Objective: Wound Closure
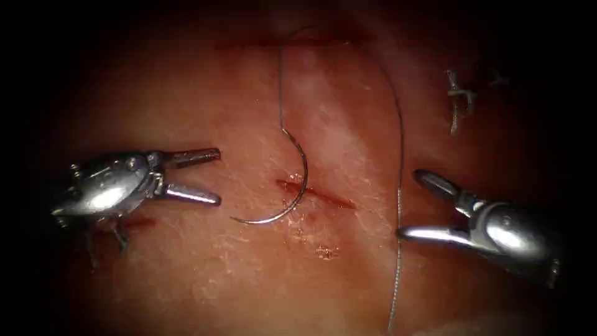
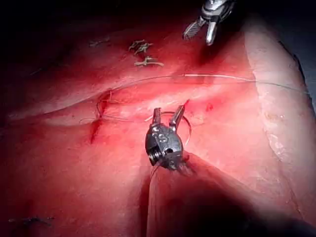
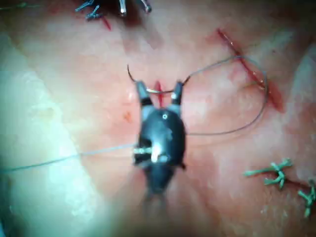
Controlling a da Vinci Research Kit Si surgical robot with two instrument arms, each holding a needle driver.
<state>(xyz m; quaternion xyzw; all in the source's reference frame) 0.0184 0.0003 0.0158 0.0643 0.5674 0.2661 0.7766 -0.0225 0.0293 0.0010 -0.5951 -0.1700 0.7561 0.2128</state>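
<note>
The curved needle (image 1: 305, 171) lies loose on the tissue (image 1: 205, 274), held by neither tool. Its body crosses the left end of the small cut (image 1: 320, 195), and its bare tip points left of the cut. Thread (image 1: 280, 87) runs from the needle's rear end up to a longer cut (image 1: 292, 42) at the far edge. A second strand (image 1: 400, 186) drops past the right tool. My left tool (image 1: 217, 176) stands open and empty left of the needle. My right tool (image 1: 410, 205) stands open and empty right of the cut. The right wrist view has the right tool (image 3: 159, 89) straddling the small cut (image 3: 159, 96).
Cut ends of thread (image 1: 459, 98) sit at an earlier stitch on the upper right. Dark thread ends (image 1: 118, 236) lie under the left tool. Red fluid marks the small cut. In the left wrist view the left tool (image 2: 167, 114) is beside the needle (image 2: 187, 129), with the right tool (image 2: 200, 29) beyond.
</note>
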